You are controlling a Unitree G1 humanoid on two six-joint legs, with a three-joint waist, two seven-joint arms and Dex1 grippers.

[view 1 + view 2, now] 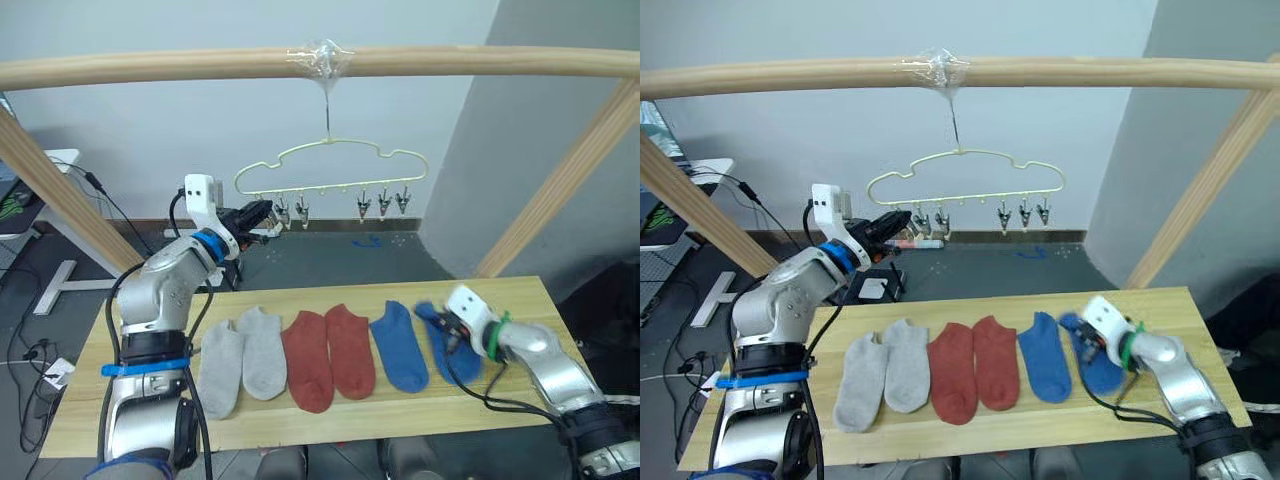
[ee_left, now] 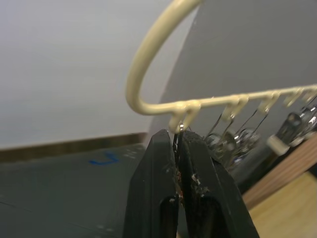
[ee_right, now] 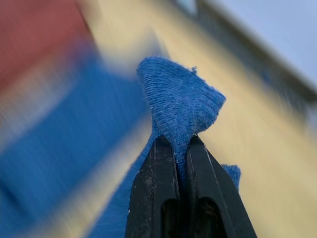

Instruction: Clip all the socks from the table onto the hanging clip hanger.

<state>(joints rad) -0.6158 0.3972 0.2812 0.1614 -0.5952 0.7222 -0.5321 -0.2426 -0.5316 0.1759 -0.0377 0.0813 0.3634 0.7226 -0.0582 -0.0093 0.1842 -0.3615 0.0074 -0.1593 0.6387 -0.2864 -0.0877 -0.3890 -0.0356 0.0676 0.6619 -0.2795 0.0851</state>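
Six socks lie in a row along the desk [image 1: 520, 290]; at its right end the right pincer [image 1: 447, 325] pinches the outermost blue sock [image 1: 455, 352] by its far tip. Beyond the far edge, the left pincer [image 1: 262, 213] squeezes the end clip [image 2: 179, 136] of the hanger [image 1: 330, 165].

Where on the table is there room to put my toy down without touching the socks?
The table is bare along its far edge behind the socks, and at the corner left of the grey socks. A thin strip runs along the near edge. The middle is crowded: six socks lie side by side, and the right gripper pinches the outer blue sock.
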